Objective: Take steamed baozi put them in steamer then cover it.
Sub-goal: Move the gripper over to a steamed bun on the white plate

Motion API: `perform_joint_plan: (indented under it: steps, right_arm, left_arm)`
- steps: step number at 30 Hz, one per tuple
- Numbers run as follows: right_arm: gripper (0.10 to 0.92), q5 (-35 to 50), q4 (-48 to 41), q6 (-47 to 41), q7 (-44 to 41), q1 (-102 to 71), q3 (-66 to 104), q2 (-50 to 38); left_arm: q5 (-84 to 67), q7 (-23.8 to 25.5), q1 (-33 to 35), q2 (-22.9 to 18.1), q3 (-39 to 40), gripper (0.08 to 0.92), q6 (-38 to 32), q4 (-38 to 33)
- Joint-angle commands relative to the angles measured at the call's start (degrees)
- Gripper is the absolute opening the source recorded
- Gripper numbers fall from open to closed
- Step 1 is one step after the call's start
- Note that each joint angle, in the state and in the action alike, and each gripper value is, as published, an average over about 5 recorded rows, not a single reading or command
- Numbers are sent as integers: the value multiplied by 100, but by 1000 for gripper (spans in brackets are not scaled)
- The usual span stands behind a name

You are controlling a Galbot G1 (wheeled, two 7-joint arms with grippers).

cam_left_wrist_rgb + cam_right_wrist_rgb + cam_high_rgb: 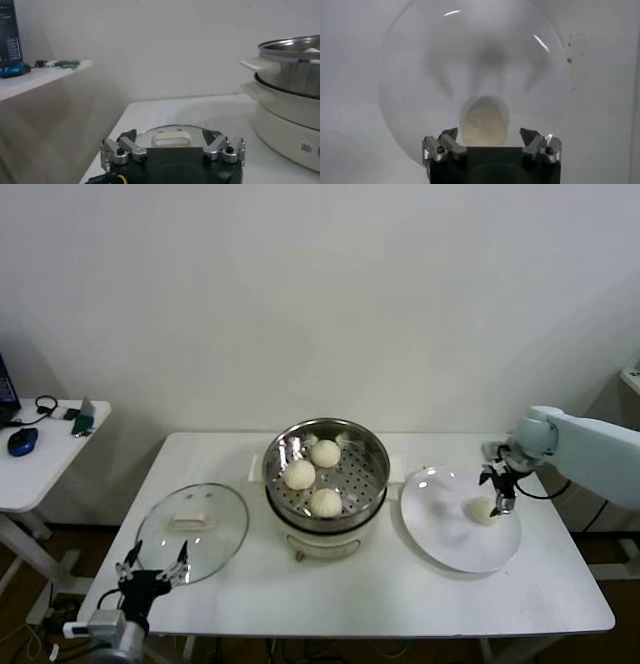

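Observation:
Three cream-white steamed baozi (312, 477) lie in the shiny steamer (372, 480) at the table's middle. A single baozi (482, 512) rests on the white plate (440, 534) to the right. My right gripper (497, 492) hovers open directly above that baozi (485, 122), its fingertips (530, 136) wide apart on either side of the bun and clear of it. The glass cover (205, 536) with its white handle (189, 521) lies flat on the table to the left. My left gripper (153, 566) stands open at the table's front left edge, just short of the cover (172, 131).
A side table (40, 449) with a mouse, cables and small items stands at the far left. The steamer's white base (287, 120) rises to the right of the cover. The table's front edge runs just below the plate.

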Motion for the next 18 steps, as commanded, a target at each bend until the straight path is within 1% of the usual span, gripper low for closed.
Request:
perform_joint_plan:
  steps: [1,8,10,15,18]
  right_arm:
    - [823,-380,-763,51,-23,-707,487,279]
    - [817,-408,-820,80,-37,-691,499,316]
    - [794,-403,-807,82,-38,-683,501,316]
    - [686,-392,-696,101,-8,-645,501,321]
    - [657,-362,-682,116,30,-567,502,345]
  left_arm:
    - [3,0,17,-1,12,823,-17,7]
    - [-5,-8,27,5,5,823,-38,17]
    - [-7,-14,27,9,2,823,-42,22]
    - [-9,-45,27,8,-5,823,-31,25]
    - [-8,-48,36,9,-4,823,-38,22]
